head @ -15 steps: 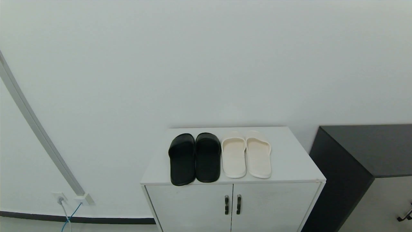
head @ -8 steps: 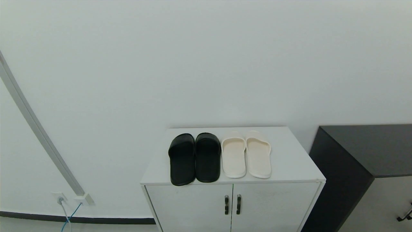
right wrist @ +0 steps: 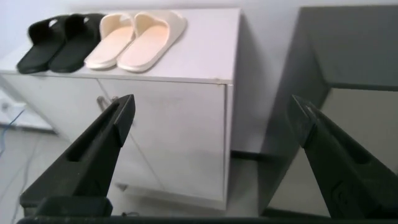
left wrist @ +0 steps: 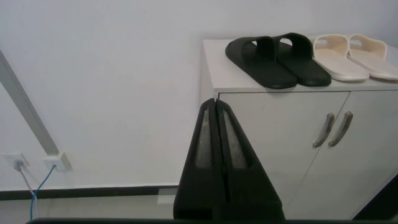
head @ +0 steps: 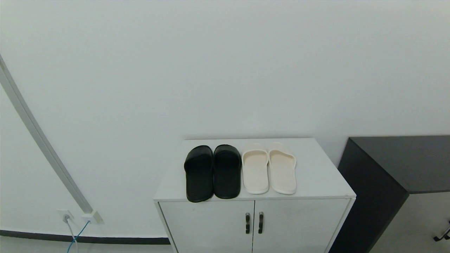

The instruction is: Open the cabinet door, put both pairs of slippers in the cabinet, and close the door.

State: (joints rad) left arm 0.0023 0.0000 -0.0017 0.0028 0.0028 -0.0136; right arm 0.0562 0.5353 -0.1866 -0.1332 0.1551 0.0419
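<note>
Since nothing has shifted over the last second, the cabinet stays closed, black slippers at 9 o'clock of the white slippers on its top, left jaws pressed together, right jaws spread wide, so opening hasn't begun.

Black slippers, cream slippers — white cabinet.

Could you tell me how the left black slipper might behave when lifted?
The black moulded slide slipper looks like foam or rubber: probably light, somewhat bendy. Its flat sole should not roll. Its heel lies at the white cabinet top's front edge, so a nudge might drop it.
</note>
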